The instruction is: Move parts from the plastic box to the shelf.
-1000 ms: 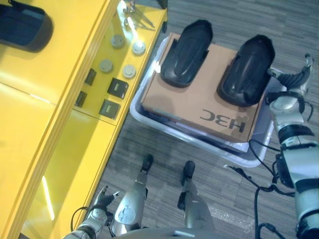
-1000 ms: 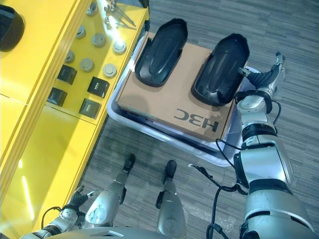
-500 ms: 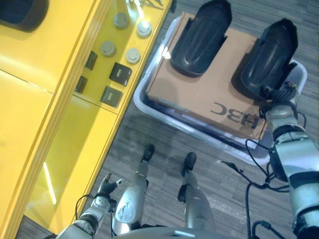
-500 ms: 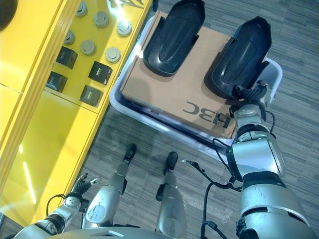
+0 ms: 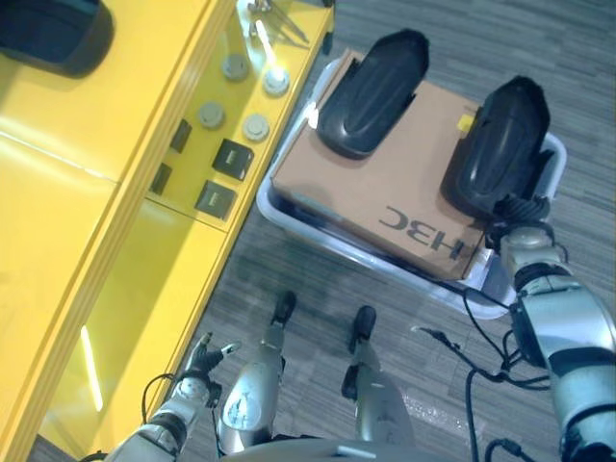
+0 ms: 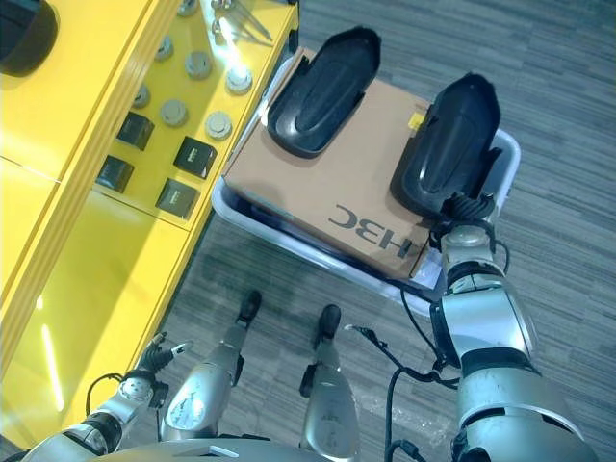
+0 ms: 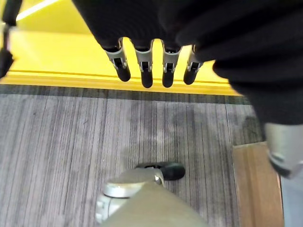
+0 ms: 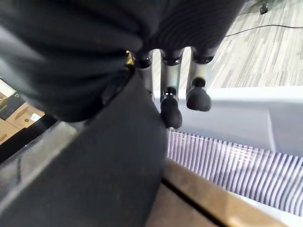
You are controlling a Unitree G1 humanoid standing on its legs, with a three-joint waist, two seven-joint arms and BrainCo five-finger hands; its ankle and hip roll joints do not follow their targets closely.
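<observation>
Two glossy black moulded plastic parts lie on a brown cardboard sheet [image 5: 385,188] that covers the pale translucent plastic box [image 5: 553,159] on the floor beside the yellow metal shelf [image 5: 106,192]; you have the far part [image 5: 371,91] untouched and the near part [image 5: 500,144] under your right hand [image 5: 522,210], and another already lies on the shelf, so the step in hand looks like a later pick. From the head cameras your right hand sits at the near end of that part, its fingers out of sight. The right wrist view adds what they miss: the fingers [image 8: 171,111] reach down nearly straight alongside the part's dark flank [image 8: 109,165], with the box's ribbed white wall [image 8: 227,127] just past them, and the part's edge is now gripped. Next you would need to lift the part, then carry it left to the shelf. Your left hand [image 5: 204,358] hangs low by the shelf's front, and its wrist view shows relaxed fingers [image 7: 144,66] holding nothing above the grey floor [image 7: 71,132].
</observation>
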